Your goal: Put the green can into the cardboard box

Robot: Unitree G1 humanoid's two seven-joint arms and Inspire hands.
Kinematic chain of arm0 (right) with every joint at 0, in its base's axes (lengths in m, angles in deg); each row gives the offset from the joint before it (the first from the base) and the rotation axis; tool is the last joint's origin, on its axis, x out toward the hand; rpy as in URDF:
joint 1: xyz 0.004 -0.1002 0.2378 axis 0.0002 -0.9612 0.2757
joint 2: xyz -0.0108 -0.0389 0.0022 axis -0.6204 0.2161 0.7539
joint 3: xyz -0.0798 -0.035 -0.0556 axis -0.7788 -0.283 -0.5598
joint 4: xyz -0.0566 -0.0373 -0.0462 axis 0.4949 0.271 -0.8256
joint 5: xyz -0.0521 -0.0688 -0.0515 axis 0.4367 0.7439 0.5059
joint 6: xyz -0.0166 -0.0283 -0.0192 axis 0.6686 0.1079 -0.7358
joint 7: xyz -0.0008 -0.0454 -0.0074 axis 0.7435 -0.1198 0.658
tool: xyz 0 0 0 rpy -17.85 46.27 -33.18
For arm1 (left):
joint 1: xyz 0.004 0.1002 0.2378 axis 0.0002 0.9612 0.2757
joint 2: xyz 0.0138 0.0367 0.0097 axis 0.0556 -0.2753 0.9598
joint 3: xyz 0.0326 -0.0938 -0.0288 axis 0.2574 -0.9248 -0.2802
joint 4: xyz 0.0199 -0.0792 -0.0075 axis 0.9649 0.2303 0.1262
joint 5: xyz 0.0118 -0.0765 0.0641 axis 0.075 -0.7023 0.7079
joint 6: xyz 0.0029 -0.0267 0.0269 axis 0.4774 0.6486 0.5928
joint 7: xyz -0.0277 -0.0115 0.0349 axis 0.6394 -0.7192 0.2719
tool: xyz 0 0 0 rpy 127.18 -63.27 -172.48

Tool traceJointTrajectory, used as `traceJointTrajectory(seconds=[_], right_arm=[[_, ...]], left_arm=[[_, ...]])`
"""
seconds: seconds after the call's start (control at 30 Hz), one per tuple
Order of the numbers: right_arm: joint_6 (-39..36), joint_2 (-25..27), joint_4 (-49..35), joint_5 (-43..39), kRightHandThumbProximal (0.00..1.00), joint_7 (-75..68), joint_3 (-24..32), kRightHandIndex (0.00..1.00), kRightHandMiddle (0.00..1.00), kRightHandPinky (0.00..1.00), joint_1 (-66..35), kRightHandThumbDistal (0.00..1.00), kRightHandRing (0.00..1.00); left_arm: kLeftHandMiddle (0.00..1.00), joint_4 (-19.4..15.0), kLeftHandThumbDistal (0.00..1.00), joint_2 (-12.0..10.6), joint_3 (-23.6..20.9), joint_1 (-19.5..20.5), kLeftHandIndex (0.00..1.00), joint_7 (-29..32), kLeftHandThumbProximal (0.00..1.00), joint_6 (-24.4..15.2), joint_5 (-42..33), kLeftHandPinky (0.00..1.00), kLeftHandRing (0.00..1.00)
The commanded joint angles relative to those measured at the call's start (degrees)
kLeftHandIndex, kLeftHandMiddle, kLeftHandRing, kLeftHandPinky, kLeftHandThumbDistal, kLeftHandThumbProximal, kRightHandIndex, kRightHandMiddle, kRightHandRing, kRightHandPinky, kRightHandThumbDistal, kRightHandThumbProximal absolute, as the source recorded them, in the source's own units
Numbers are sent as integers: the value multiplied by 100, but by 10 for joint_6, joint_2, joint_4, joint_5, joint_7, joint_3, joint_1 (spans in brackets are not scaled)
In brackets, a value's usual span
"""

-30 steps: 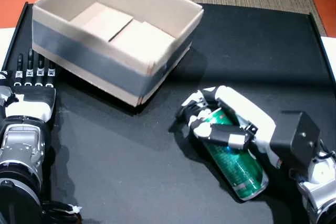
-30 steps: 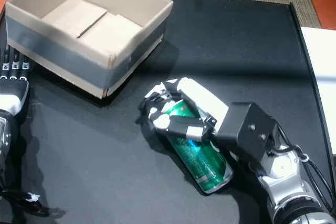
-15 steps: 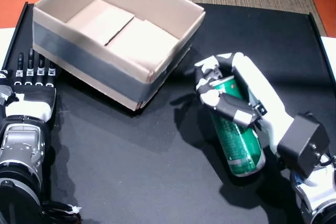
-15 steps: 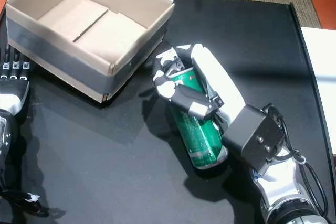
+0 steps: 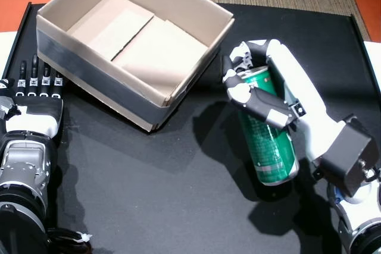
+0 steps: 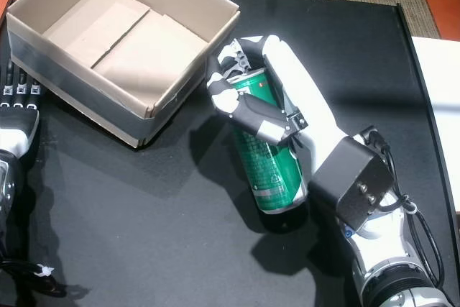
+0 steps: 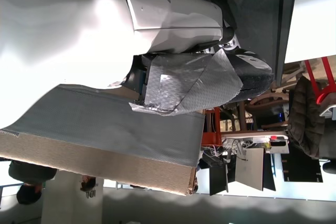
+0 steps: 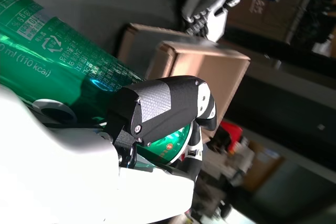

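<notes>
Right robot hand point(image 5: 262, 96) gripping green can point(image 5: 269, 141), now raised nearer cardboard box point(image 5: 128, 31).

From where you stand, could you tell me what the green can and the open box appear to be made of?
Green drinks can: probably thin metal, judging by its glossy printed sheen. Open brown box: matte corrugated cardboard, with a grey tape band round its walls.
</notes>
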Motion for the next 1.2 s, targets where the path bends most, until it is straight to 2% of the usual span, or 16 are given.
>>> traceJointTrajectory(seconds=[0.0, 0.13, 0.23, 0.27, 0.37, 0.4, 0.43, 0.47, 0.53, 0.67, 0.73, 0.8, 0.9, 1.03, 1.07, 1.17], right_arm=[[-33, -8, -8, -5, 18, -25, 11, 0, 0, 21, 37, 41, 11], [-43, -18, -5, -12, 14, -45, 21, 0, 0, 20, 70, 42, 10], [-50, -17, -2, -7, 17, -56, 24, 0, 0, 18, 82, 42, 7], [-52, -14, -2, 1, 19, -67, 22, 0, 0, 17, 83, 43, 6], [-59, -9, 2, 14, 19, -83, 18, 0, 0, 17, 79, 46, 7], [-59, -9, 3, 14, 18, -82, 19, 0, 0, 18, 77, 47, 7], [-58, -10, 5, 12, 17, -79, 20, 0, 0, 18, 74, 50, 7], [-56, -11, 6, 12, 17, -79, 20, 0, 0, 18, 73, 51, 6], [-52, -10, 7, 17, 19, -87, 19, 0, 0, 17, 70, 48, 5], [-50, -7, 9, 21, 22, -92, 19, 0, 0, 16, 72, 50, 1], [-50, -7, 11, 13, 22, -84, 23, 0, 0, 17, 75, 51, 2], [-47, -9, 12, 6, 20, -81, 27, 0, 0, 16, 78, 53, 3], [-41, -11, 12, 4, 20, -85, 29, 0, 0, 16, 78, 51, 1], [-37, -12, 12, 0, 20, -79, 31, 0, 0, 16, 80, 54, 3], [-37, -12, 12, -1, 20, -77, 31, 0, 0, 16, 81, 54, 3], [-38, -11, 12, -1, 18, -78, 33, 0, 0, 16, 84, 53, 2]], left_arm=[[66, 3, 0, 3, 4, 4, 63, 4, 100, 2, 4, 86, 75], [68, 3, 0, 2, 5, 6, 65, 11, 100, 0, 4, 88, 78], [68, 3, 0, 1, 15, 9, 66, 9, 100, -8, 17, 89, 78], [67, 2, 0, 1, 46, 13, 64, 3, 100, -24, 52, 88, 76], [56, -2, 5, 9, 194, 28, 55, -28, 73, -116, 219, 75, 63], [53, -2, 19, 10, 227, 30, 53, -43, 65, -143, 259, 70, 58], [51, -3, 22, 12, 252, 34, 51, -54, 63, -173, 290, 68, 56], [51, -3, 20, 12, 269, 37, 51, -64, 62, -194, 311, 67, 55], [52, -3, 2, 13, 294, 45, 53, -92, 65, -233, 347, 71, 58], [53, -1, 0, 28, 359, 61, 57, -167, 81, -300, 434, 79, 59], [55, 0, 0, 42, 381, 62, 57, -177, 78, -314, 462, 80, 60], [53, -1, 0, 53, 391, 59, 56, -179, 75, -324, 476, 80, 59], [52, 0, 0, 60, 386, 51, 62, -167, 76, -324, 471, 85, 61], [54, 1, 0, 52, 355, 44, 63, -134, 79, -306, 436, 85, 62], [55, 1, 4, 50, 350, 44, 63, -129, 80, -300, 429, 85, 62], [52, 2, 0, 47, 345, 47, 63, -131, 82, -291, 428, 89, 64]])
